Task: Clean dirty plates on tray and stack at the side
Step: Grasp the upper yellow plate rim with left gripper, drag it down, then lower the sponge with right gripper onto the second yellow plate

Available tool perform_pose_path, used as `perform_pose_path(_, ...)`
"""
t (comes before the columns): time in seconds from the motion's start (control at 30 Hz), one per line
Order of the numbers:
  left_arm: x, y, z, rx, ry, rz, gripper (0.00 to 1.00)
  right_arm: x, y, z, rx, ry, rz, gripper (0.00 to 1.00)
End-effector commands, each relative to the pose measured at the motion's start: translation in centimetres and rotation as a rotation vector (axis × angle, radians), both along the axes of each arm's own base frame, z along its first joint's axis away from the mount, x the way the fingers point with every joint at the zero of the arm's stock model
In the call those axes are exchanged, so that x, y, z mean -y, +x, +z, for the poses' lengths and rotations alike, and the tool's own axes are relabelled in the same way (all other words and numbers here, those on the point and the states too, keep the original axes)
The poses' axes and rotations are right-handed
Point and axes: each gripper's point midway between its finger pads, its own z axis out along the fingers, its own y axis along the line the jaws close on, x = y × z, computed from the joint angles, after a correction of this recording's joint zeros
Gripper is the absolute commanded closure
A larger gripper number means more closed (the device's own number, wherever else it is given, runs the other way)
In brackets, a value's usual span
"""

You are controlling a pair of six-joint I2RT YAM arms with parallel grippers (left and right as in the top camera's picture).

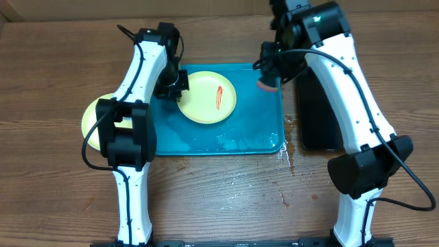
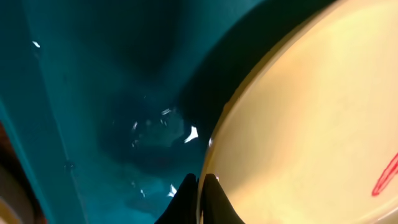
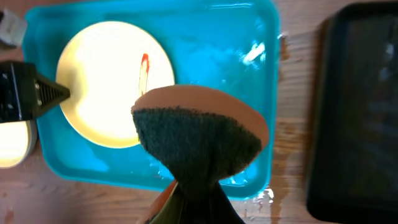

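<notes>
A yellow-green plate (image 1: 208, 97) with a red sauce streak lies on the teal tray (image 1: 254, 127). My left gripper (image 1: 180, 81) is shut on its left rim, and the wrist view shows the fingertips (image 2: 200, 186) pinching the plate's edge (image 2: 311, 124) over the tray (image 2: 93, 93). My right gripper (image 1: 269, 74) is shut on a sponge (image 3: 199, 137), orange with a dark green pad, and holds it above the tray's right part (image 3: 217, 62), apart from the plate (image 3: 106, 87). A second yellow-green plate (image 1: 91, 118) sits on the table left of the tray. The pale blue plate is out of view.
A black tray (image 1: 315, 116) lies right of the teal tray and also shows in the right wrist view (image 3: 360, 112). Water is spilled on the wood (image 1: 288, 154) by the teal tray's front right corner. The left arm (image 1: 127, 130) hides part of the side plate.
</notes>
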Motion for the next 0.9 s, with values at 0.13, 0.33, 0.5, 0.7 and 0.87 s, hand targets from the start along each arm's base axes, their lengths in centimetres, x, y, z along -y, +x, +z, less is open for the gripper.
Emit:
perform_pose_path(0.13,1.8,-3.4,-2.2,-0.083,-0.023,-0.072,0.96,-4.4,-1.8,-3.8,-0.059,0.036,0.114,0.96)
perform_pose_path(0.33,2.0,-5.9,-4.8,-0.154,-0.033,-0.075,0.96,-6.4,-3.0,-8.4,-0.104,0.054,0.155,0.96)
perform_pose_path(0.5,2.3,-6.6,-5.5,-0.170,-0.050,-0.076,0.96,-6.9,-3.4,-12.2,-0.113,0.061,0.152,0.96)
perform_pose_path(0.7,3.9,-6.7,-5.2,-0.168,-0.160,-0.119,0.96,-7.3,-2.9,-15.5,-0.091,0.077,0.143,0.96)
perform_pose_path(0.87,4.3,-6.7,-5.1,-0.167,-0.181,-0.139,0.96,-7.5,-2.4,-18.1,-0.107,0.066,0.140,0.96)
